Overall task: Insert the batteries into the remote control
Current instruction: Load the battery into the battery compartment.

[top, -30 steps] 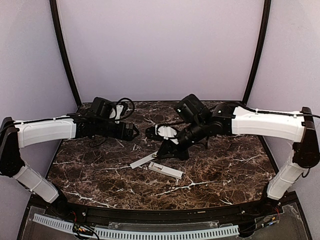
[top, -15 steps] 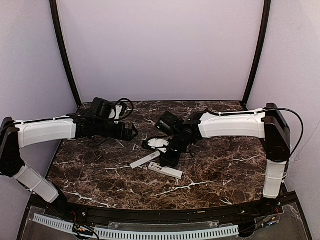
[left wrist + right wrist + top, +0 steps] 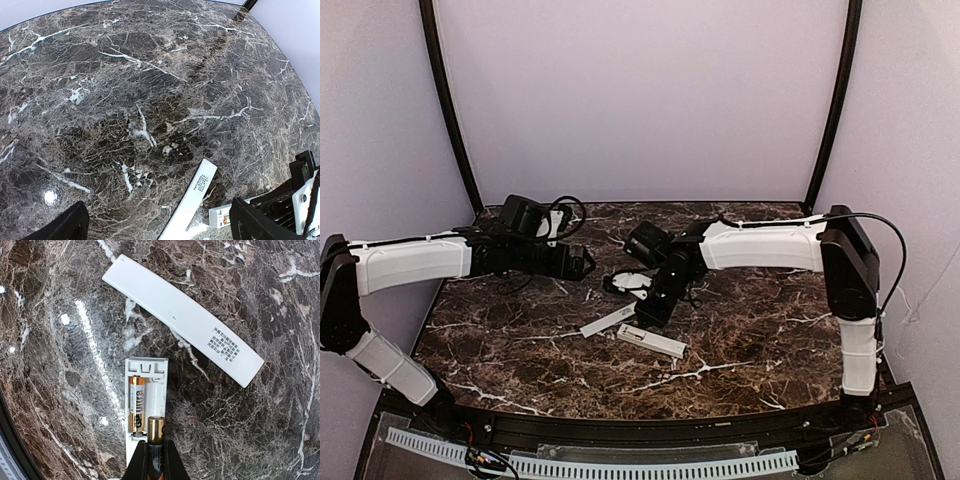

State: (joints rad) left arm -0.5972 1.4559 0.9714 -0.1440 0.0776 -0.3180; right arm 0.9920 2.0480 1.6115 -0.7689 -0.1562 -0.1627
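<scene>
The remote control (image 3: 650,341) lies face down on the marble, its battery bay (image 3: 146,397) uncovered. One gold and white battery (image 3: 136,404) sits in the bay's left slot. My right gripper (image 3: 155,462) is shut on a second battery (image 3: 156,432), whose gold end hangs over the near end of the empty right slot. In the top view the right gripper (image 3: 651,308) stands just behind the remote. My left gripper (image 3: 584,266) hovers open and empty to the left; in its wrist view the left gripper (image 3: 159,229) frames an end of the remote (image 3: 220,216).
The thin flat white strip (image 3: 185,332) with small print lies loose just beyond the remote, also seen as the strip (image 3: 608,320) and the strip (image 3: 194,200). Black cables (image 3: 566,210) loop at the back left. Purple walls close in the marble table (image 3: 760,330).
The right arm has folded in, and its gripper has shifted left and down over the remote with the battery. The left arm has not moved.
</scene>
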